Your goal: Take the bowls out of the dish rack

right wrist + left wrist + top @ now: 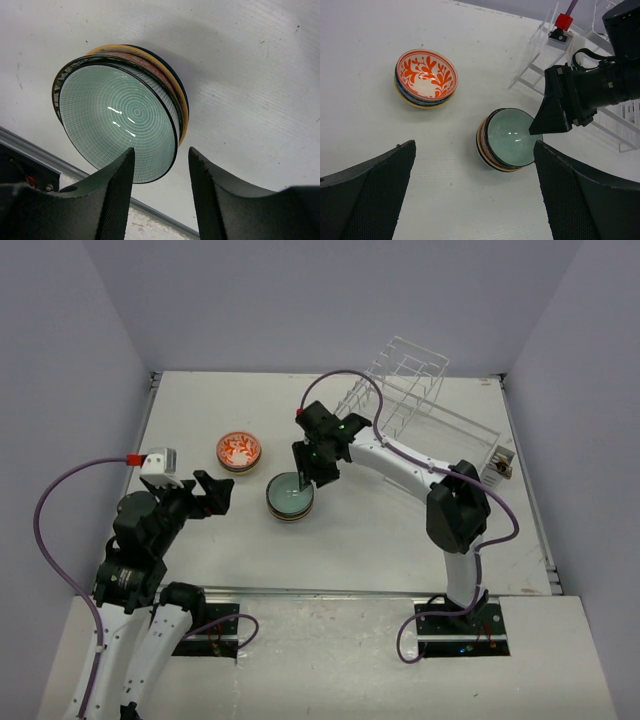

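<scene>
The right pincer (161, 152) is closing, its fingers partly open at the rim of the pale green bowl (117, 120), which tops a stack on the counter (250, 75). The left pincer (214, 494) hangs spread and empty left of that stack, near a second stack topped by the red-orange floral bowl (240, 450). The dish rack (410, 390) stands well apart at the far right.
</scene>
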Available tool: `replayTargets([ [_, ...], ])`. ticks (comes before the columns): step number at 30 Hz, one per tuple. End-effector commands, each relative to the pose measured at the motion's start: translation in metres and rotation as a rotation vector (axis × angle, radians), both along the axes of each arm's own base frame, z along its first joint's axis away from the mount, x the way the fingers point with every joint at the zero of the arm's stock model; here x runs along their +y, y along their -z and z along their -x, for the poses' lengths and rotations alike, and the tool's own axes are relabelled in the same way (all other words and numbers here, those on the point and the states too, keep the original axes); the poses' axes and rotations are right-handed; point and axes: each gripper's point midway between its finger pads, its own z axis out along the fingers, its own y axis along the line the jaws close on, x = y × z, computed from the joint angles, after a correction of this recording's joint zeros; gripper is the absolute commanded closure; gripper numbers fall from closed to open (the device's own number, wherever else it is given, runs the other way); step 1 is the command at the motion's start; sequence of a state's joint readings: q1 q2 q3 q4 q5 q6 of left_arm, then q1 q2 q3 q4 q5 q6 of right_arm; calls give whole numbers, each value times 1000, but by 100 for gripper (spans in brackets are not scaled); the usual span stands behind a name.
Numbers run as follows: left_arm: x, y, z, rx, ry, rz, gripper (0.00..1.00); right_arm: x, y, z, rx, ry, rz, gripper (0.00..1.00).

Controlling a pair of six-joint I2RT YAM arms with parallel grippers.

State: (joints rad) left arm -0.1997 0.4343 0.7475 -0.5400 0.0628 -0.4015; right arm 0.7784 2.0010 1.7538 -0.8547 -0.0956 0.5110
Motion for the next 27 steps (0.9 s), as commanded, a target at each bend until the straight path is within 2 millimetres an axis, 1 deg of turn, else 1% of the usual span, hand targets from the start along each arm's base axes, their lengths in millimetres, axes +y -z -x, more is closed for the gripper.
replayTargets([
  [1,3,-7,-3,-31,-24,2,0,-6,-28,-3,-59,6,-36,52],
  [3,3,-7,-3,-28,-24,1,0,-5,-28,-1,-55,0,-47,57],
  [7,4,-7,-3,-28,-26,1,0,-3,-16,3,-29,-5,-55,70],
  [8,4,-7,-3,-29,-27,1,0,-3,-12,4,-24,-5,-54,71],
  [9,4,-7,-2,-29,-27,1,0,-3,-10,3,-18,-2,-54,76],
  [13,4,-6,-3,-26,-27,0,0,0,1,7,3,-4,-64,83],
  [14,4,-7,-3,-28,-27,0,0,2,2,6,3,-5,-71,83],
  [15,4,-6,-3,-26,-26,0,0,2,3,7,4,-7,-73,88],
  [17,4,-6,-3,-23,-26,0,0,4,4,7,8,-8,-86,92],
  [19,4,-6,-3,-23,-26,0,0,5,3,7,4,-6,-94,99],
  [26,4,-6,-3,-23,-27,-1,0,10,8,8,21,-10,-107,99],
  [27,4,-6,-3,-23,-28,1,0,9,9,9,21,-8,-106,96],
])
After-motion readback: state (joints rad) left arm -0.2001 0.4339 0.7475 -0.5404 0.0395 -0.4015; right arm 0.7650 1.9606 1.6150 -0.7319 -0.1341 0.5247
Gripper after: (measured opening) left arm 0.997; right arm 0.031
